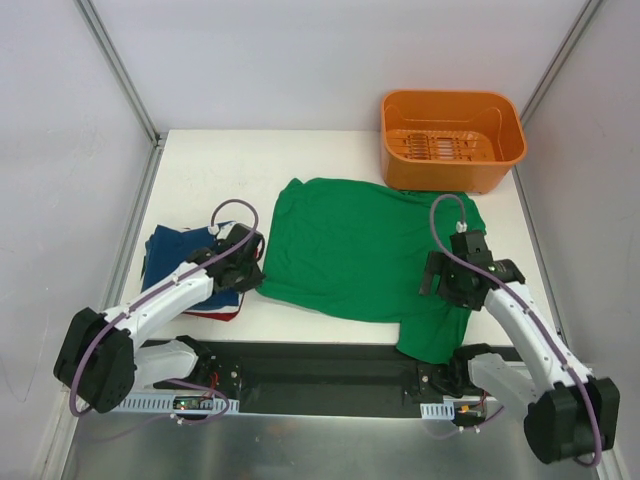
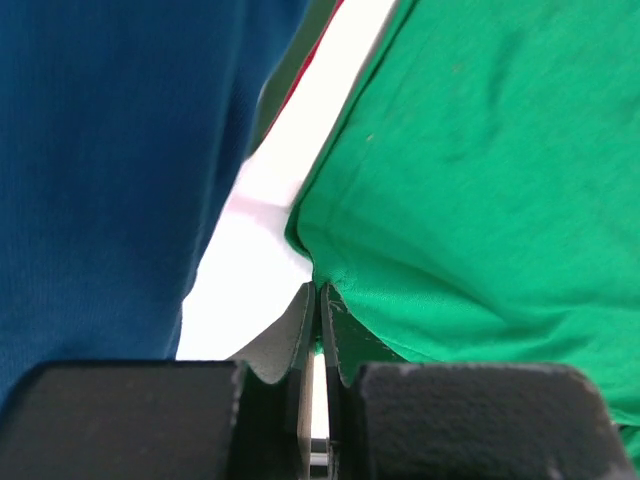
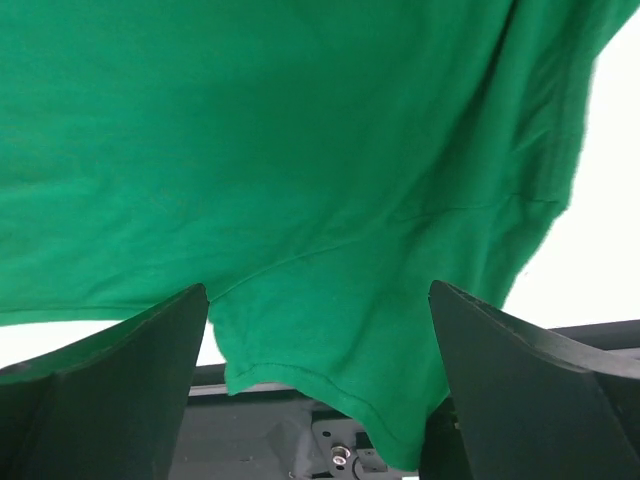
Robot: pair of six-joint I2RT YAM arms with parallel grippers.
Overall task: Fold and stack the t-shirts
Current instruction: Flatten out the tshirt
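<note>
Nearest the lens in the left wrist view, the left gripper [image 2: 318, 305] has its jaws pressed together at the hem of the green t-shirt [image 2: 480, 180]; I cannot tell whether cloth is caught between them. The right gripper [image 3: 318, 290] is spread wide over the shirt's lower right corner, gripping nothing. In the top view the shirt lies spread at frame centre, with that corner drooping past the table [image 1: 220, 160] edge. A one-sided pull would likely drag and bunch the cloth, or nudge the navy t-shirt [image 1: 175, 250] just beside at left.
</note>
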